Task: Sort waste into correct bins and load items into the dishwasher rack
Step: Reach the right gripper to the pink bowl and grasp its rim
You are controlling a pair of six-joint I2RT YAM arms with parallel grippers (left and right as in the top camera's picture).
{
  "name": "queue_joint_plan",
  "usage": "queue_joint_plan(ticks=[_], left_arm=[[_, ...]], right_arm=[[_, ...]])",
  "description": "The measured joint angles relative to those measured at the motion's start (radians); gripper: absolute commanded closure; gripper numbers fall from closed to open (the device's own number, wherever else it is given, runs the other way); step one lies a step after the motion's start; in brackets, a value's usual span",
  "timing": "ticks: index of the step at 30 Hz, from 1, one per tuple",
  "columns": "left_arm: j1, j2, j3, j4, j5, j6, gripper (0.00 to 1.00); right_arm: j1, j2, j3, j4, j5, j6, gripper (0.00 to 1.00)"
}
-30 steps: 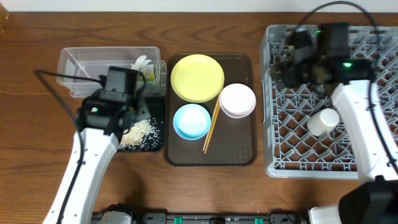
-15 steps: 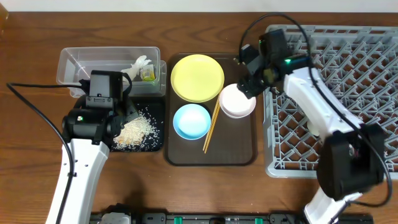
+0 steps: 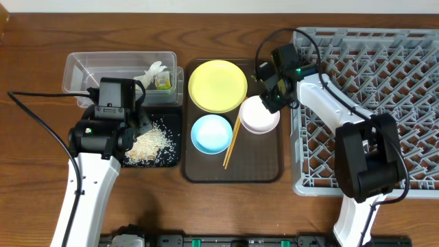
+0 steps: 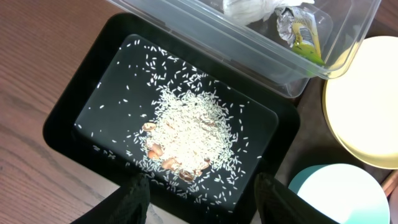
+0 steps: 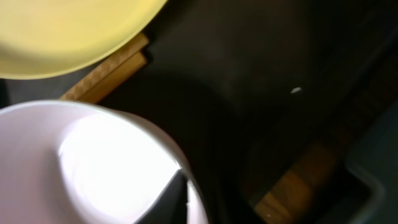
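My right gripper (image 3: 269, 104) is down at the far rim of the white bowl (image 3: 259, 115) on the brown serving tray. One dark finger (image 5: 177, 196) is inside the bowl (image 5: 93, 162), and the jaws look shut on its rim. The yellow plate (image 3: 217, 85), the light blue bowl (image 3: 211, 133) and the chopsticks (image 3: 234, 139) lie beside it. My left gripper (image 4: 199, 202) hangs open over the black tray (image 4: 68, 124), which holds rice scraps (image 4: 193, 124). The clear tub (image 4: 205, 31) holds the white tissue (image 4: 249, 7) and the green-yellow wrapper (image 4: 301, 34). The grey dishwasher rack (image 3: 384, 110) stands at the right.
The brown serving tray (image 3: 260, 161) sits between the two bins and the rack. The right arm reaches from the rack's near side across its left edge. Cables loop above the right arm and left of the left arm. Bare wooden table surrounds everything.
The right arm has swung from over the rack to the serving tray, and its jaws have closed at the white bowl's rim. The left arm has shifted slightly and now holds still.
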Motion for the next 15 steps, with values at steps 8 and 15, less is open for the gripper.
queue_joint_plan(ticks=[8,15], left_arm=[[0.0,0.0,0.0,0.0,0.0,0.0,0.43],[0.0,0.0,0.0,0.0,0.0,0.0,0.43]], right_arm=[[0.0,-0.024,0.0,-0.01,0.033,0.032,0.99],[-0.01,-0.227,-0.001,0.025,0.12,0.035,0.99]])
